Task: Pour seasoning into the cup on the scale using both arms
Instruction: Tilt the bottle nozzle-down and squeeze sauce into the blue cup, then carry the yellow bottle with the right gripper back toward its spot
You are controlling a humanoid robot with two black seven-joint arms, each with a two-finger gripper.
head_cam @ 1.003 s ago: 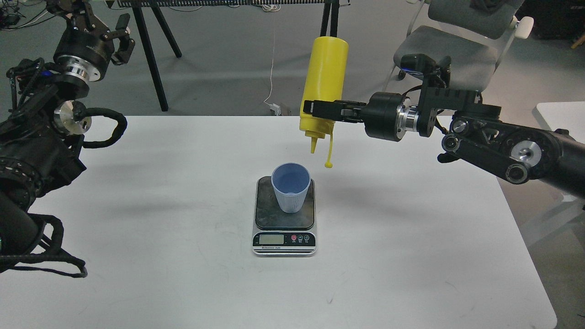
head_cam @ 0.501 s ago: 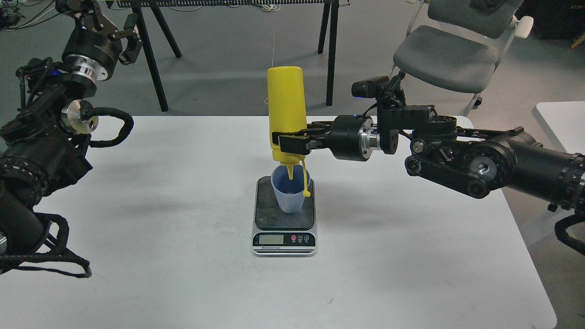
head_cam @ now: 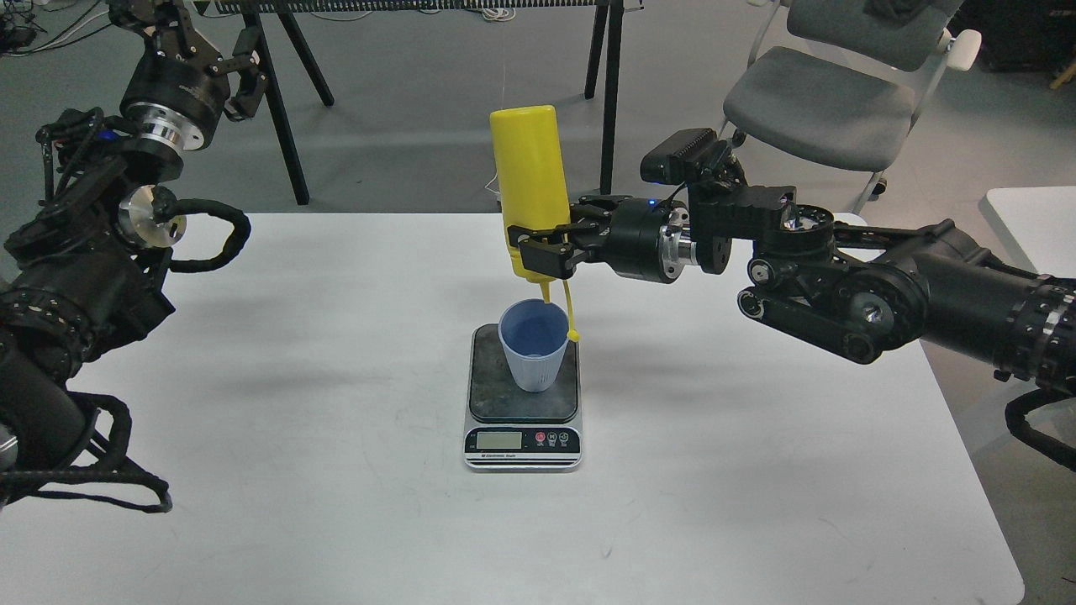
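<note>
The yellow seasoning bottle [head_cam: 528, 185] hangs upside down, nearly upright, with its nozzle just above the rim of the light-blue cup [head_cam: 534, 343]. Its tethered cap dangles beside the cup's right rim. My right gripper [head_cam: 545, 249] is shut on the bottle's lower part, near the nozzle end. The cup stands on the dark plate of the scale [head_cam: 496, 395], whose display faces me. My left gripper [head_cam: 214, 55] is raised at the far left, well away from the cup, its fingers spread and empty.
The white table [head_cam: 336, 470] carries the scale near its middle. Behind the table stand black stand legs [head_cam: 282, 118] and a grey chair [head_cam: 815, 101]. A second white table edge [head_cam: 1030, 218] shows at the right.
My right gripper carried the bottle left over the cup, dipped the nozzle into it, and has now lifted it slightly so the nozzle is above the rim. My left arm barely moved.
</note>
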